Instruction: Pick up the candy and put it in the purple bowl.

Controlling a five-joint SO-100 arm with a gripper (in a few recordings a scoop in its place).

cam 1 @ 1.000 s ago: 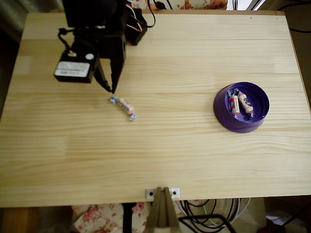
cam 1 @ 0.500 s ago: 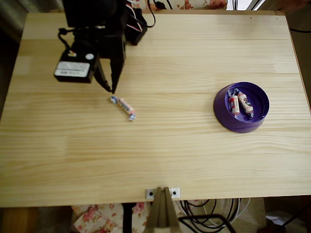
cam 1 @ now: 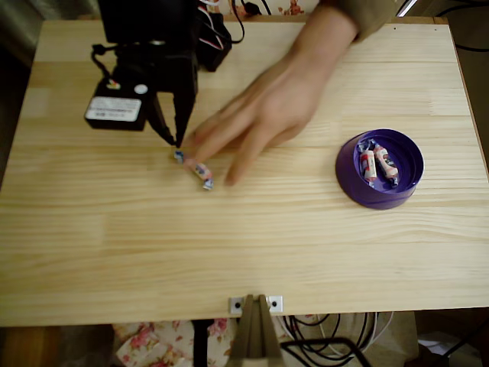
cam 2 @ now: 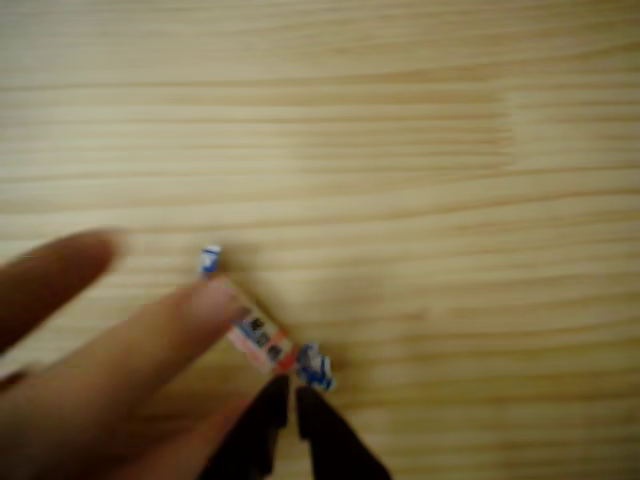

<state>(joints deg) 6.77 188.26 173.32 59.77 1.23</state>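
One candy (cam 1: 197, 169) lies on the wooden table (cam 1: 252, 245), left of the middle, with a person's hand (cam 1: 267, 115) reaching in from the top right and a finger resting on it. In the wrist view the blurred hand (cam 2: 120, 350) covers the left part of the candy (cam 2: 262, 340). My black gripper (cam 1: 176, 142) hangs just above the candy's upper-left end, shut, with nothing held. Its tips (cam 2: 292, 400) sit close together right above the candy's blue twisted end. The purple bowl (cam 1: 348, 180) stands far right with two more candies (cam 1: 377, 164) inside.
The arm's black base and a labelled block (cam 1: 114, 111) fill the table's top left. A metal bracket (cam 1: 256, 304) is fixed at the front edge. Bare wood lies between the candy and the bowl.
A person's hand has come in from the top right and now touches the candy. The arm, gripper and bowl have not moved.
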